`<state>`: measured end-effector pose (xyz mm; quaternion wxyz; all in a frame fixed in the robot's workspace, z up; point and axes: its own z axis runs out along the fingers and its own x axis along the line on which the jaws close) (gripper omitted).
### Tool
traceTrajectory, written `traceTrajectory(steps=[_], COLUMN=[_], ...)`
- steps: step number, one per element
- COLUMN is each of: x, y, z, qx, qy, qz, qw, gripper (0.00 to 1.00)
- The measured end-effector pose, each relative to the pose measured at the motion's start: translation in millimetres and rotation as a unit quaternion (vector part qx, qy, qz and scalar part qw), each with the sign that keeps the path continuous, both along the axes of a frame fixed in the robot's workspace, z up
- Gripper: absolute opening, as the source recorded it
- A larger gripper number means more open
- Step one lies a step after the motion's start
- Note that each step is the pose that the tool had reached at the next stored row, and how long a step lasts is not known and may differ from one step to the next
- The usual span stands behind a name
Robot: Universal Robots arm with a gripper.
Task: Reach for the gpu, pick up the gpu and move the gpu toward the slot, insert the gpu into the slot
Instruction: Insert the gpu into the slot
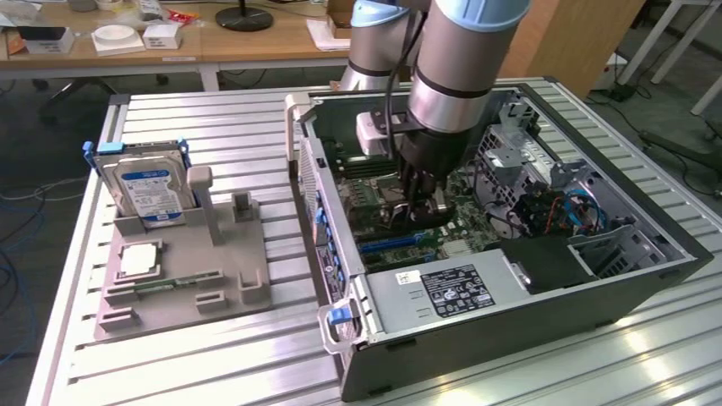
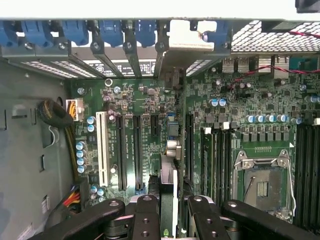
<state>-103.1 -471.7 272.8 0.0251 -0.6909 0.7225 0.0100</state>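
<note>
We judge the work to be at insertion: our gripper [image 2: 169, 212] is closed on the gpu [image 2: 169, 175], held edge-on between its fingers [image 2: 145, 215] inside the open computer case [image 1: 631, 279]. The card stands directly below the gripper, over the motherboard [image 2: 235, 100], its far end toward the case's rear wall. The slot [image 2: 136, 150] we take to be one of the long connectors close to the card; which one, we cannot tell. Seating calls for exact edge alignment. Well apart, on the table [image 1: 203, 372], a grey holder [image 1: 220, 288] carries the hard drive [image 1: 147, 190].
</note>
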Motion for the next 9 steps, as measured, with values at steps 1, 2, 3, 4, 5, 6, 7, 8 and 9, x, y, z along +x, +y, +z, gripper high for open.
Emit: traceTrajectory(steps=[1, 2, 3, 4, 5, 6, 7, 8, 9], x=[-0.1, 0.0, 0.0, -0.1, -0.2, -0.2, -0.2, -0.2, -0.2], y=[0.0, 0.0, 0.0, 0.0, 0.0, 0.0, 0.0, 0.0, 0.0], z=[-0.5, -1.1, -2.0, -3.2, -4.6, -6.1, -7.5, -8.9, -10.0], qx=[0.0, 0.0001, 0.0, 0.0, 0.0, 0.0, 0.0, 0.0001, 0.0], qy=[0.0, -0.0001, 0.0, 0.0, 0.0, 0.0, 0.0, 0.0, -0.0001], qz=[0.0, 0.0, 0.0, 0.0, 0.0, 0.0, 0.0, 0.0, 0.0], qw=[1.0, 1.0, 1.0, 1.0, 1.0, 1.0, 1.0, 1.0, 1.0], gripper=[0.27, 0.27, 0.27, 0.27, 0.27, 0.27, 0.27, 0.27, 0.27])
